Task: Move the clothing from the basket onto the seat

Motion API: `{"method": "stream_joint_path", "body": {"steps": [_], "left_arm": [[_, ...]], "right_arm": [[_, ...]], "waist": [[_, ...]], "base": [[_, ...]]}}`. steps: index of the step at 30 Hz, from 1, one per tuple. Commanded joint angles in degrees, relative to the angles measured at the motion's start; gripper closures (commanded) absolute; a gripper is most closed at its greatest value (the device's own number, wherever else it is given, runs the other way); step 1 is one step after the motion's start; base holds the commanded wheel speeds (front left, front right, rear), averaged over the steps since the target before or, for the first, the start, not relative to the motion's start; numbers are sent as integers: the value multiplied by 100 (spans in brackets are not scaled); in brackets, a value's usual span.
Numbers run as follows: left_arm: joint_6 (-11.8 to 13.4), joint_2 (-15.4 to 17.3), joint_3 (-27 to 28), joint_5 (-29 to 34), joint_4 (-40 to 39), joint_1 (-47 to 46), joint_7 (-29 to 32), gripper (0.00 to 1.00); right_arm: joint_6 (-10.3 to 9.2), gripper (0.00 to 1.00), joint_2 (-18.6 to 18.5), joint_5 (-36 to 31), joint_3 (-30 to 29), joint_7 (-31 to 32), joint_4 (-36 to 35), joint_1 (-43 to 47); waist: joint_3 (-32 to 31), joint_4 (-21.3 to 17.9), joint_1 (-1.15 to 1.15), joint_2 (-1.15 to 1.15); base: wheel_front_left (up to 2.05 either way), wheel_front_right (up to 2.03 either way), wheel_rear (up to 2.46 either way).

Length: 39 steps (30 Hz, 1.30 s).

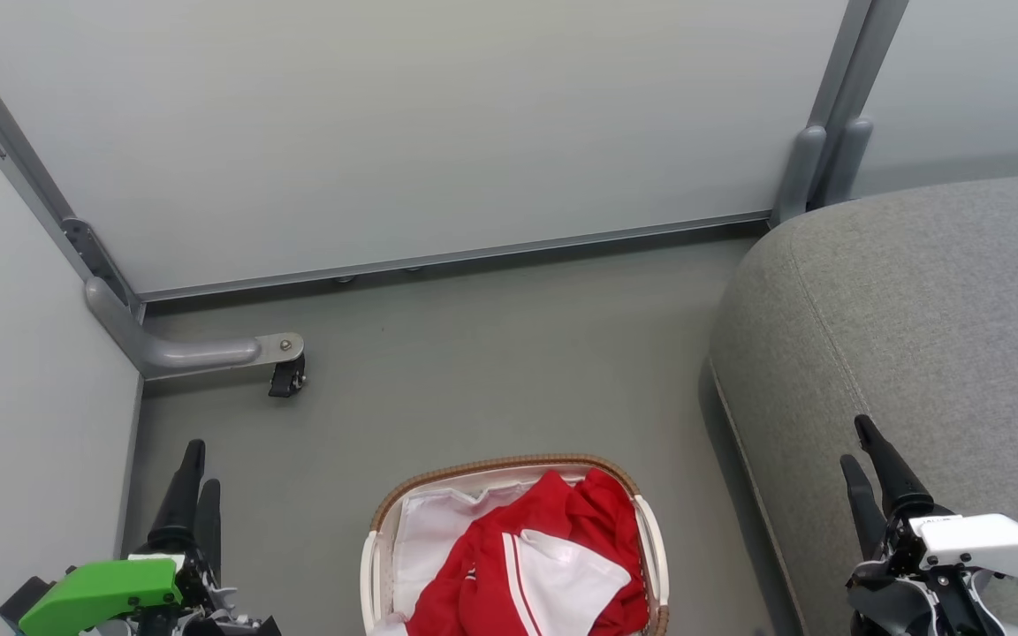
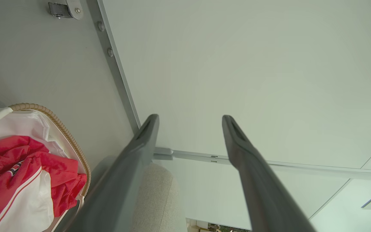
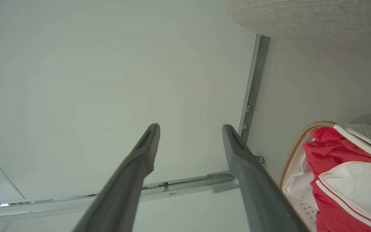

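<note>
- The clothing (image 1: 544, 548) is being gripped by nothing. It is lying heaped inside the basket (image 1: 509, 462), its red part bunched toward the basket's right side.
- The basket is being borne by the floor (image 1: 491, 353), with the seat (image 1: 915, 309) just to the basket's right. This closeness is judged to be deliberate, so that each garment needs only a short lift across.
- The left gripper (image 1: 202, 466) is being held to the basket's left, well apart from it. Its fingers are spread wide and nothing is being grasped between them.
- The right gripper (image 1: 855, 442) is being held to the basket's right, above the seat's near edge. Its jaws are likewise released and empty.
- With one gripper on each side of the basket and both pointing past it toward the wall (image 1: 385, 132), a ready stance is being suggested. The reach down into the basket is judged not yet begun.
- The clothing is being seen as crumpled red and white fabric. A white panel edged with thin white stripes is lying uppermost, toward the basket's near rim.
- Red folds are being pushed up against the basket's far rim, about level with it.
- White clothing is being left uncovered on the basket's left side, so a pinch there is judged likely to catch it instead of the red fabric.
- How many garments are being heaped together cannot be told.
- Loose, soft cloth is being expected to drape and trail when lifted. A grasp on a raised red fold toward the basket's right is judged safest.
</note>
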Motion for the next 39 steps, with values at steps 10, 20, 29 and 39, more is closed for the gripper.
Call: {"method": "stream_joint_path", "body": {"steps": [10, 20, 29, 39], "left_arm": [[-6, 22, -369, 133, -113, -94, -324, 0], [-9, 31, -556, 705, -274, -96, -581, 0], [-13, 38, -681, 1663, -543, -124, -783, 0], [-16, 46, -763, 2695, -663, -122, -988, 0]], "right_arm": [[1, 0, -44, -186, 134, -329, -64, -21], [2, 0, -57, -1076, 31, -586, -141, -17], [2, 0, -67, -2517, -30, -789, -546, 26], [2, 0, -76, -3648, -8, -996, -806, 78]], "waist": [[-5, 0, 0, 0], [-10, 4, 0, 0], [-8, 10, 0, 0], [-6, 15, 0, 0]], "base": [[0, 0, 0], [0, 0, 0], [0, 0, 0], [0, 0, 0]]}}
